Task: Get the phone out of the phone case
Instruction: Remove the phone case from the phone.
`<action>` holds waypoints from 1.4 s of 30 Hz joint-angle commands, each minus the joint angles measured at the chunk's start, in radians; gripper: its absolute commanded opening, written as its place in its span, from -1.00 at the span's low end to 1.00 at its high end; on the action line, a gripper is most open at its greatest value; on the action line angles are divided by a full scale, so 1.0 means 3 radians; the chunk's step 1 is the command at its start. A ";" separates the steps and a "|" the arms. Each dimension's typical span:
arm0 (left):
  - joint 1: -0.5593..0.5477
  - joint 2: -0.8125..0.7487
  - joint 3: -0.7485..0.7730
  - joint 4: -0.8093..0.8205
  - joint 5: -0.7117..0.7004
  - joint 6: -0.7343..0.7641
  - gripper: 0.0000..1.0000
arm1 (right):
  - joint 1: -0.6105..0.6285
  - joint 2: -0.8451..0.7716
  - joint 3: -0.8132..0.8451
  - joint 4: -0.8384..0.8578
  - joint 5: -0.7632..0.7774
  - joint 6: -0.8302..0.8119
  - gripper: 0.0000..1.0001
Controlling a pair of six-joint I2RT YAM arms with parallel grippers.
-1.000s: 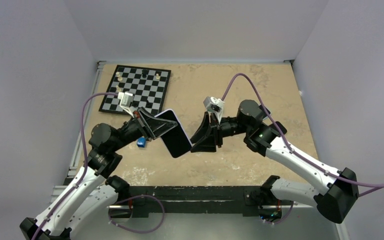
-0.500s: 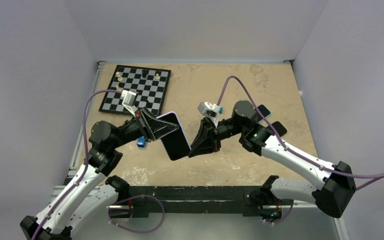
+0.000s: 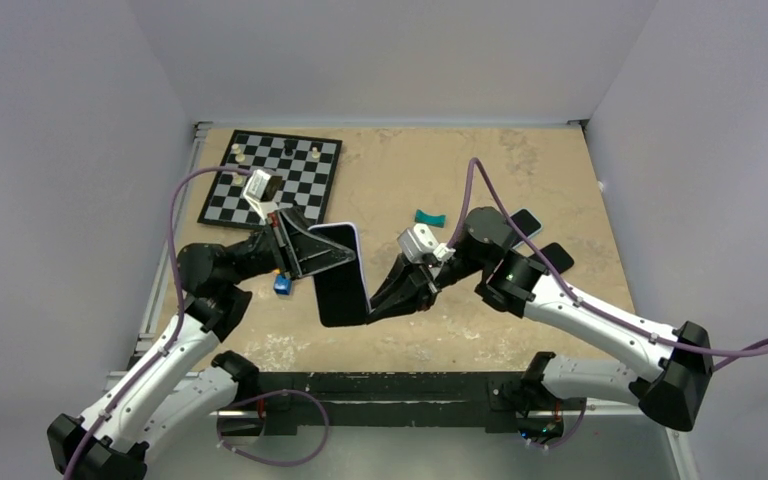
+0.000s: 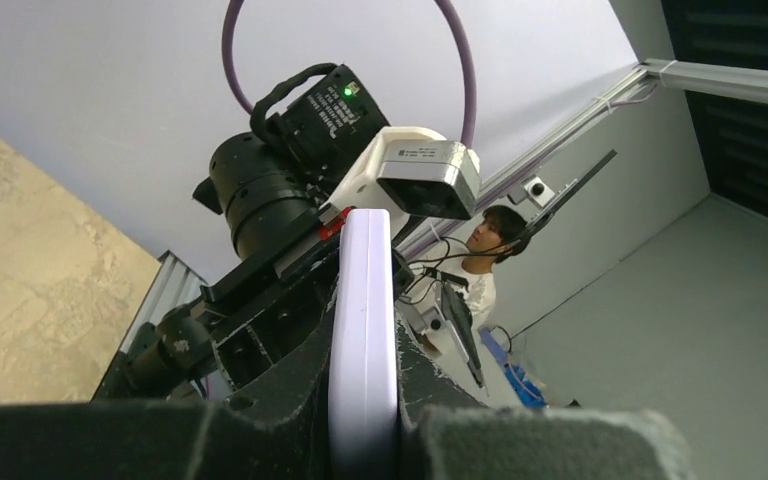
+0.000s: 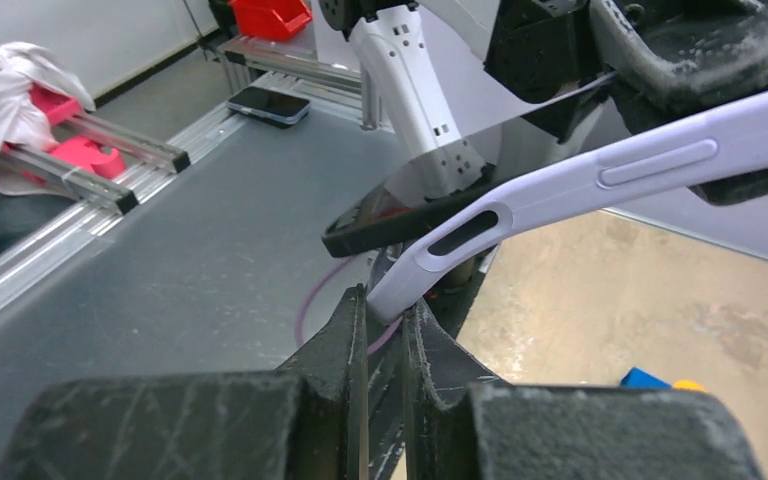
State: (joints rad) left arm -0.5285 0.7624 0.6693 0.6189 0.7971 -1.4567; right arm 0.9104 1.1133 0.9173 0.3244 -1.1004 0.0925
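Moved: over the last second the phone (image 3: 341, 285) has been swung so that its lower end points away from the chessboard (image 3: 272, 178). The right gripper (image 3: 376, 308) has been carried up with it, and a teal piece (image 3: 427, 218) has been uncovered well to the right of the board.
Phone position: it is held in the air just off the chessboard's near right corner, its lower end already out of the lilac phone case (image 5: 600, 172).
Left gripper (image 3: 310, 252): clamped across the case's upper end, the end nearer the board.
Right gripper: fingers almost together, pinched on the case's far lower corner.
Dark edge: in the right wrist view a dark slab is seen just beside that corner. It is the phone lifting out.
Risk, slip: only a thin lip is held by the right fingers, so the corner could spring free if it is pulled at an angle.
Risk, drop: if the phone pops loose suddenly it is held by neither arm and could fall to the table (image 3: 520, 160).
Risk, clamp: the phone may be pinned inside by the left squeeze, so that the case is only bent.
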 commanded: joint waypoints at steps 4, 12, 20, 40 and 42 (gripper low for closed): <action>-0.0070 -0.0042 -0.0097 0.0274 -0.0123 -0.0470 -1.00 | -0.0033 0.0143 0.0345 0.0089 0.1573 -0.0652 -1.00; -0.0069 -0.0219 -0.0191 0.0006 -0.0574 0.0156 -1.00 | 0.0044 -0.0155 0.0033 -0.0464 0.4027 0.0299 -1.00; -0.0071 -0.0544 -0.0199 -0.0804 -0.1432 0.1145 -1.00 | -0.0080 -0.0317 -0.0012 -0.1608 0.2787 0.1083 -0.05; -0.0069 -0.0406 -0.0458 -0.0329 -0.1819 0.0909 -1.00 | -0.0268 -0.0445 -0.0533 0.0024 0.1590 0.2998 -0.19; -0.0065 -0.0422 -0.0485 -0.0292 -0.1837 0.0883 -1.00 | -0.0268 -0.0449 -0.0563 0.0011 0.1662 0.3002 -0.11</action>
State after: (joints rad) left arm -0.5457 0.6544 0.5194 0.3805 0.2726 -1.1481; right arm 0.8307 0.9852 0.7597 0.2447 -0.6010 0.9421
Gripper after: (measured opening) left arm 0.182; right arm 0.421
